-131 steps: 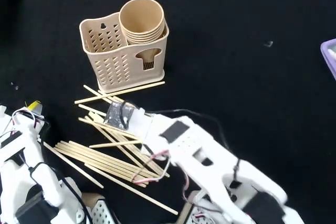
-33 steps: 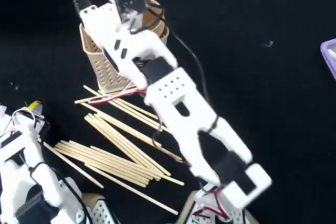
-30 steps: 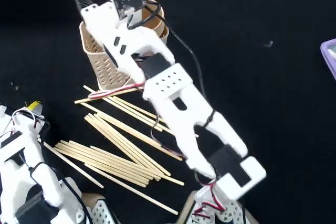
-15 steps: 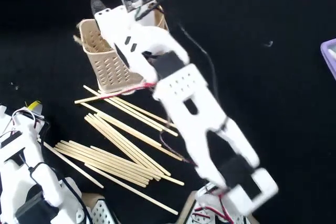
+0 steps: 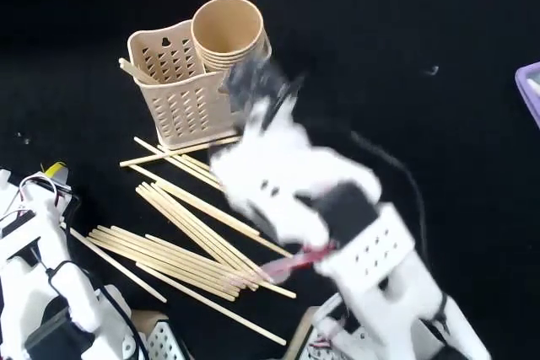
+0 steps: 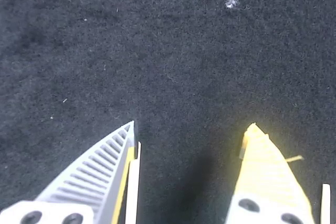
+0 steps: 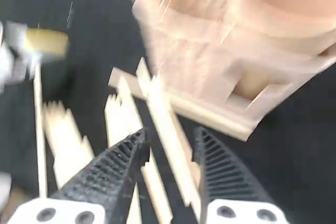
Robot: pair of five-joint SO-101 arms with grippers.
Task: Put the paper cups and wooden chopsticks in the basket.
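While the right arm (image 5: 291, 179) shows as a blur over the middle of the black table (image 5: 439, 23), its wrist view gives the right gripper (image 7: 171, 136) more plainly: the two black ribbed fingers (image 7: 122, 162) stand a little apart, nothing between them, and loose sticks on the cloth can be seen through the gap. That gripper hangs just in front of the basket (image 5: 181, 103), near its lower edge.

The beige slotted basket stands upright towards the far side of the table. A stack of paper cups (image 5: 228, 29) sits in one of its compartments, mouths up, rising above the rim. In the other compartment a few wooden chopsticks lean at a tilt – their ends poke out past the rim at the outer corner.

The rest of the wooden chopsticks (image 5: 181, 238) lie flat on the cloth in a loose fan between the basket and the arms' bases; the nearest ones run along the foot of the basket, whether touching it I cannot tell.

The left arm (image 5: 34, 271) is at the near corner, well apart from the basket. The left gripper (image 6: 192, 129) is spread wide – one grey finger, one yellow – over bare cloth, holding nothing.

A purple object (image 5: 530, 90) sits at the edge of the high view on the right arm's side.
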